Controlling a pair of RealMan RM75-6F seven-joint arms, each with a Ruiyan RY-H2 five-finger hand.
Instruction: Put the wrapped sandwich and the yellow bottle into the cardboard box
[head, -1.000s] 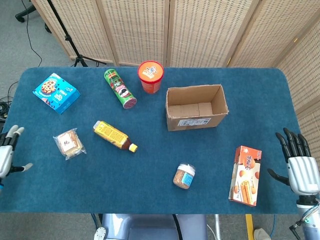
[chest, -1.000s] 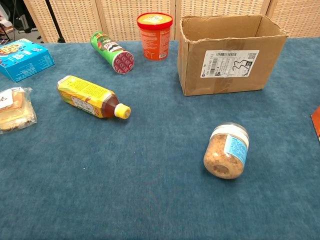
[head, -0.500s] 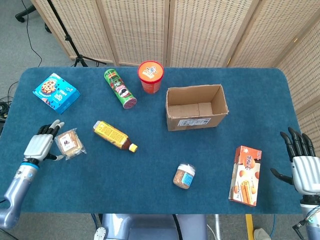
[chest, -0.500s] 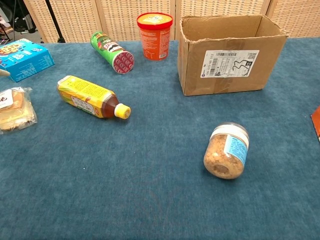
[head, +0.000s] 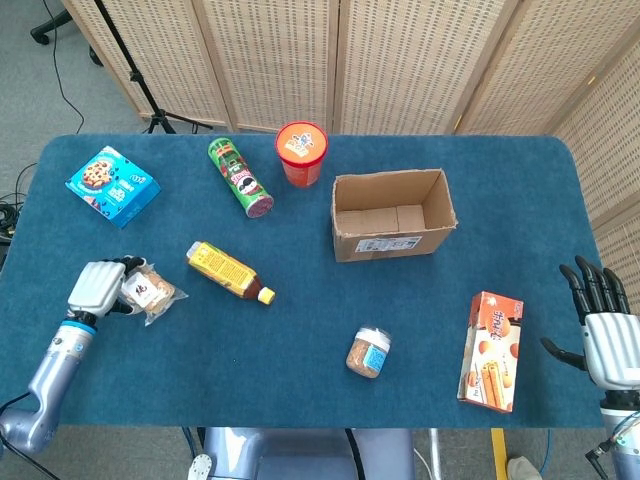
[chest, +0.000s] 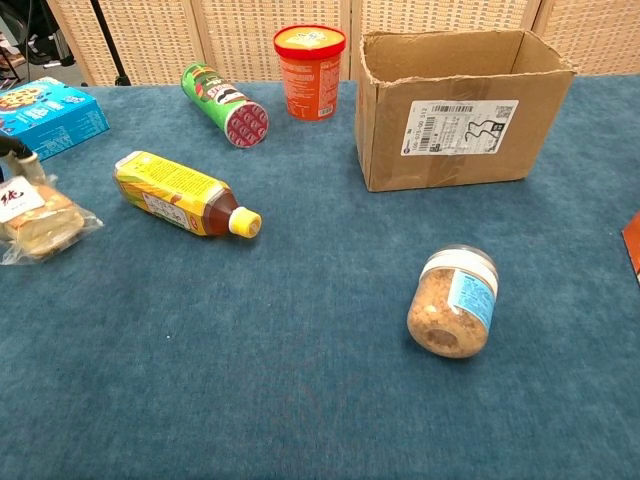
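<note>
Nearest the robot, the right hand (head: 607, 340) is waiting off the worktop's (head: 300, 340) near right corner with its fingers (head: 590, 285) spread and nothing in them, beside the orange snack box (head: 492, 351). On the near left, the left hand (head: 98, 287) is curling its fingers around the end of the wrapped sandwich (head: 152, 293), which is lying on the worktop; whether the grasp is actually closing firmly is hard to tell. The loose, slippery wrap is probably the main risk: fingers catching only film could let the sandwich slide out during the lift. Just beside it, the yellow bottle (head: 228, 271) is lying on its side and could roll if knocked by the sweeping arm. Farther back, the cardboard box (head: 392, 214) is standing open and well apart; a low carry could clip its rim and shove it toward the red cup (head: 301, 152).
</note>
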